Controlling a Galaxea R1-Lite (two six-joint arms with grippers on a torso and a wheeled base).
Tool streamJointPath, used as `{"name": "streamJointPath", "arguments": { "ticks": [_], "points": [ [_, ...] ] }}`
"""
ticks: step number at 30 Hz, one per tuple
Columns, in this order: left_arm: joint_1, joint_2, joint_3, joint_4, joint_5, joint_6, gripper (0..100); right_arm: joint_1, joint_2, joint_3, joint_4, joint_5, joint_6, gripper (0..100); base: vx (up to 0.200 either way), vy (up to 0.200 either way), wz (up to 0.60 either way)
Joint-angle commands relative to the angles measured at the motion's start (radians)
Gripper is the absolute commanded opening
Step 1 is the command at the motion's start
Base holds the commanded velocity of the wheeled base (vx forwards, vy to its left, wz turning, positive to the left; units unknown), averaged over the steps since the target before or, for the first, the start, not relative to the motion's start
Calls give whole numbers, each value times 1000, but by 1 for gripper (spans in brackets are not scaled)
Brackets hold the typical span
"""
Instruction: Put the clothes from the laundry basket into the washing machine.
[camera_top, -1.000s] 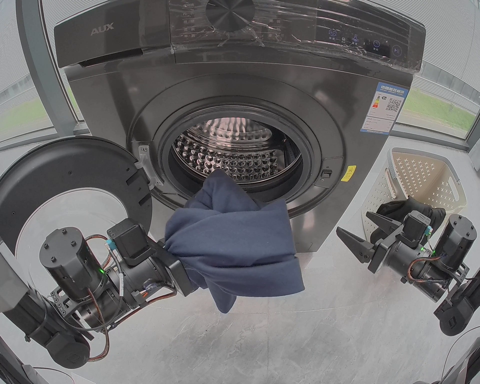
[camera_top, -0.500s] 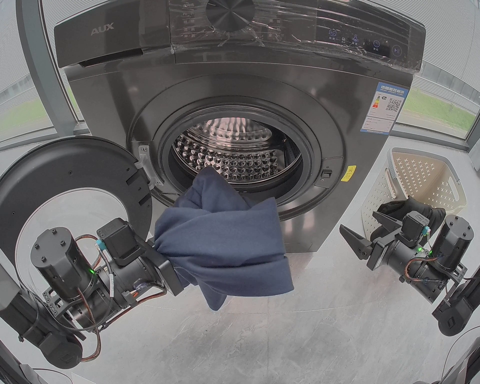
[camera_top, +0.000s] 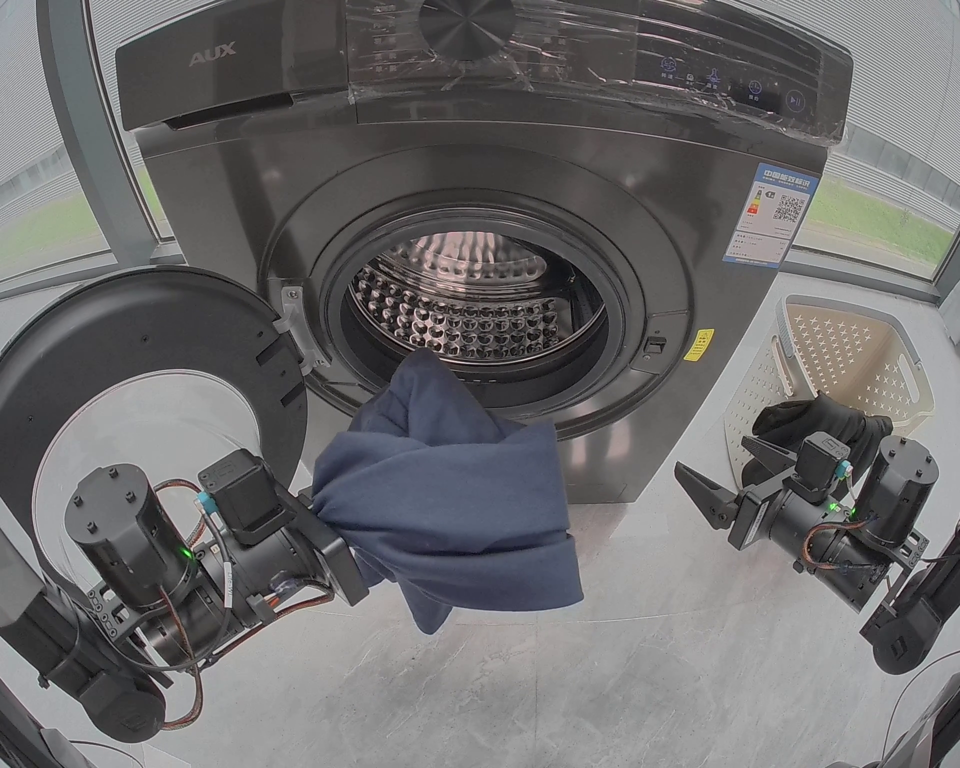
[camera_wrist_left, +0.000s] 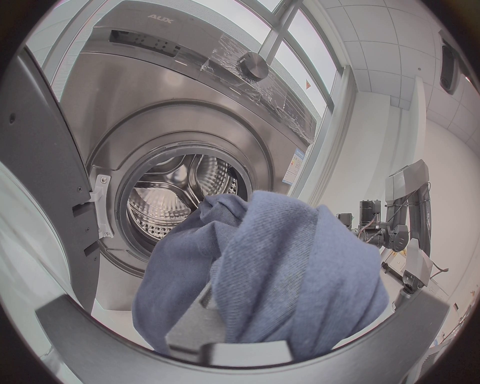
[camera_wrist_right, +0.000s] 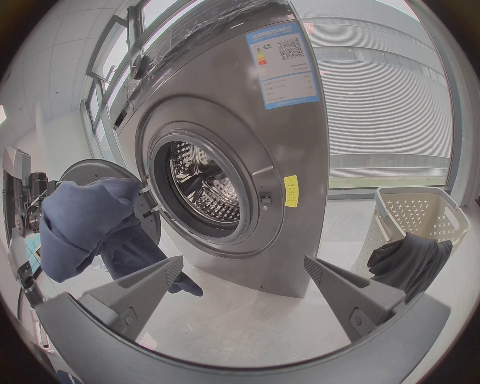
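Two garments: blue garment (camera_top: 450, 500) tight in left pincer (camera_wrist_left: 200, 325), black garment (camera_top: 815, 420) over basket (camera_top: 860, 318); right pincer (camera_top: 718, 460) spread.

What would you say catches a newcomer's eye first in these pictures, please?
The big blue garment bunched in the left gripper, hanging just in front of the open drum of the washing machine, with the door swung out to the robot's left. Next, the dark garment draped over the rim of the laundry basket on the right, behind the open right gripper.
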Motion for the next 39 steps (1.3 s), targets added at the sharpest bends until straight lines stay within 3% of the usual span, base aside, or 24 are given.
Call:
{"name": "streamJointPath", "arguments": {
  "ticks": [1,10,14,20,39],
  "points": [
    [-2,9,1,-1,1,4,0,0,12,3,-3,0,1,100,0,0,0],
    [-2,14,1,-1,1,5,0,2,15,4,-4,1,3,100,0,0,0],
    [-2,17,1,-1,1,17,0,3,14,4,-4,1,1,100,200,0,0],
    [-2,49,9,-3,2,70,0,3,14,4,-4,3,1,100,100,0,0],
    [-37,49,23,-3,1,73,0,5,15,4,-4,4,3,100,11,0,0]
  ]
}}
